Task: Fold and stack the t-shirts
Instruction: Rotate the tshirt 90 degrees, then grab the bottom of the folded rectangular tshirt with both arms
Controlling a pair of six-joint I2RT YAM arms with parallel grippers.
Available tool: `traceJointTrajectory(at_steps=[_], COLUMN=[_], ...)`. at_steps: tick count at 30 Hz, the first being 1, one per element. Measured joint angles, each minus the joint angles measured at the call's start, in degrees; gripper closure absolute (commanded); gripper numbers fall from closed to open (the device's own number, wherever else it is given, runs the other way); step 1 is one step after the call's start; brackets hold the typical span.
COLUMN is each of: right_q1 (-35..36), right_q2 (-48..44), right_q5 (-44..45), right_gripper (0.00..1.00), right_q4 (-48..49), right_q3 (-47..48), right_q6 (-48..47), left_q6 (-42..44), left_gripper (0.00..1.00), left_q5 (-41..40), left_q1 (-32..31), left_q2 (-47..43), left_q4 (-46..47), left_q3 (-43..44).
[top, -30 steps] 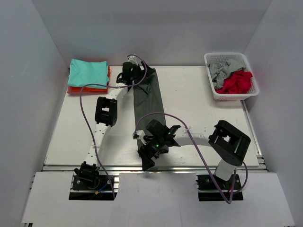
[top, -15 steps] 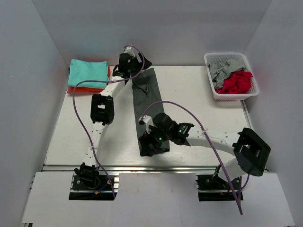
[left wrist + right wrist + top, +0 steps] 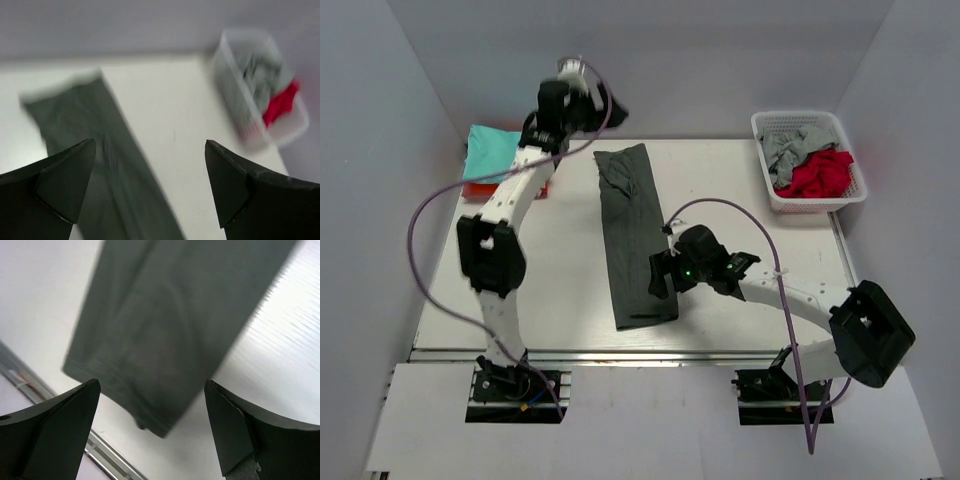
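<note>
The dark charcoal grey t-shirt (image 3: pixel 632 235) lies flat on the table as a long narrow strip running from the back to the near edge. It also shows in the left wrist view (image 3: pixel 90 150) and the right wrist view (image 3: pixel 175 315). My left gripper (image 3: pixel 605 105) is open and empty, raised high above the strip's far end. My right gripper (image 3: pixel 658 278) is open and empty, just above the strip's near right edge. A teal t-shirt (image 3: pixel 490 150) lies folded on an orange one (image 3: pixel 480 188) at the back left.
A white mesh basket (image 3: pixel 760 160) at the back right holds a light grey t-shirt (image 3: pixel 790 148) and a red one (image 3: pixel 818 172). The basket also shows blurred in the left wrist view (image 3: pixel 235 95). The table's metal front rail (image 3: pixel 30 385) lies near the strip's end.
Both grippers have let go of the charcoal t-shirt. The left arm rose up and back to the left. The right gripper moved back and slightly right, off the strip's near end, which now lies flat.
</note>
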Motion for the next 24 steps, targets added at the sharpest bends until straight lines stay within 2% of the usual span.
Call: traceJointTrajectory(at_steps=[4,6,10,13,15,18,22,24], right_q1=[-3.3,-3.8,-4.0,-4.0,-4.0,-4.0,-4.0,-4.0], right_q2=[-2.7,-4.1,-5.4,-5.4,-5.4,-4.7,-3.1,-2.8], right_q5=[0.0,-0.9,-4.5,-7.3,-9.0,-10.7,-11.9,-12.2], right_gripper=[0.1,0.1,0.1,0.1,0.1,0.1,0.16,0.16], right_q4=[-1.2,-2.1,-2.7,-2.8,-2.5,-1.7,-0.2,0.5], right_q3=[-3.2,-4.9,-8.5,-10.4,-11.4,-12.0,-12.3,-12.4], right_q6=[0.3,0.2,-0.7,-1.2,-1.2,-0.7,0.4,1.0], left_q6=[0.9,0.6,-2.3,-5.1,-6.5,-7.9,-8.4,-8.7], left_gripper=[0.0,0.0,0.0,0.0,0.0,0.06,0.14,0.17], left_q5=[-1.4,-1.5,-0.5,1.8,2.2,2.5,3.3,4.0], left_q1=[-2.8,-5.0,-9.2,-11.7,-13.8,-17.2,-21.2,-22.9], left_q2=[-19.6,-26.2,-35.4,-44.0,-49.3,-53.5,-51.6,-48.8], left_q4=[0.5,-1.0,-3.8,-4.7,-6.3,-6.4,-5.6,-5.5], left_q3=[-35.7,-50.0,-71.1,-82.9,-86.3,-86.9,-86.9,-87.0])
